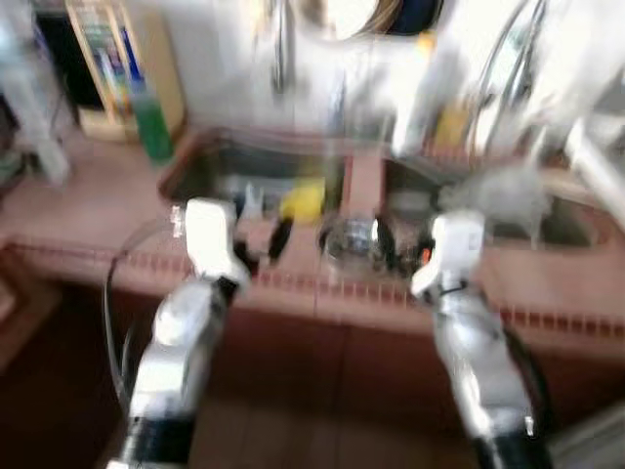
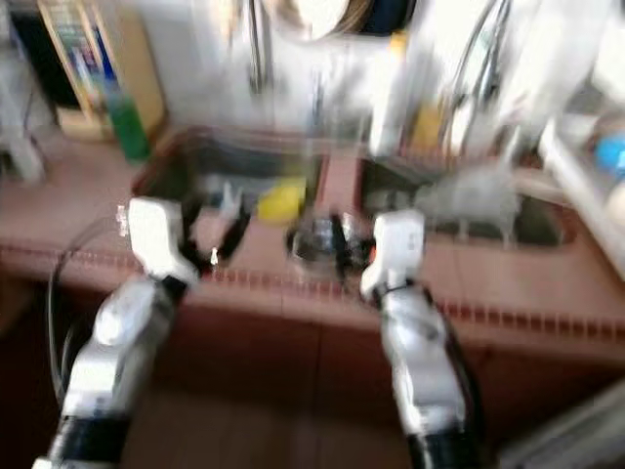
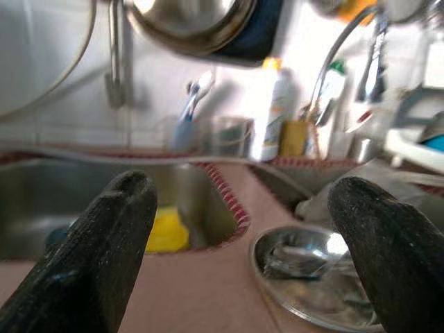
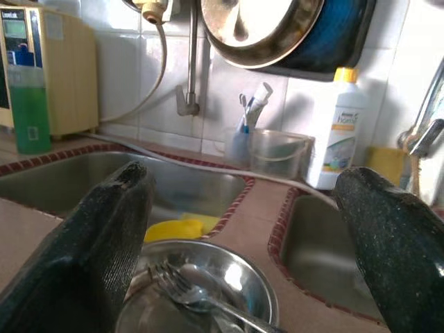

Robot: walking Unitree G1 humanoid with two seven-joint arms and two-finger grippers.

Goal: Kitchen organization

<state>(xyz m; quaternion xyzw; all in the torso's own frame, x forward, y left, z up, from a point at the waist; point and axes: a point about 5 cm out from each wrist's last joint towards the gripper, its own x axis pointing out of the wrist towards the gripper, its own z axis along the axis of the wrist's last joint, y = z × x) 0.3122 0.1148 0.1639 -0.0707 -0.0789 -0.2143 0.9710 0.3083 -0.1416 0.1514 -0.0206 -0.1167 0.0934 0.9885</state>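
Observation:
A steel bowl (image 1: 352, 239) holding a fork (image 4: 182, 290) and other cutlery sits on the pink tiled counter, on the strip between the two sinks. My right gripper (image 1: 403, 247) is open just in front of the bowl, which lies between and below its fingers (image 4: 104, 236) in the right wrist view. My left gripper (image 1: 264, 244) is open too, a little left of the bowl (image 3: 312, 270), by the front rim of the left sink (image 1: 210, 161). A yellow sponge (image 4: 173, 227) lies in that sink. The head views are blurred.
A green bottle (image 1: 151, 122) and a beige appliance (image 4: 62, 76) stand at the back left. Behind the sinks are a white detergent bottle (image 4: 340, 128) and a clear tub (image 4: 277, 152). A pan (image 4: 263, 28) hangs above them. A tap (image 1: 503, 78) and crumpled plastic (image 1: 493, 191) are at the right sink.

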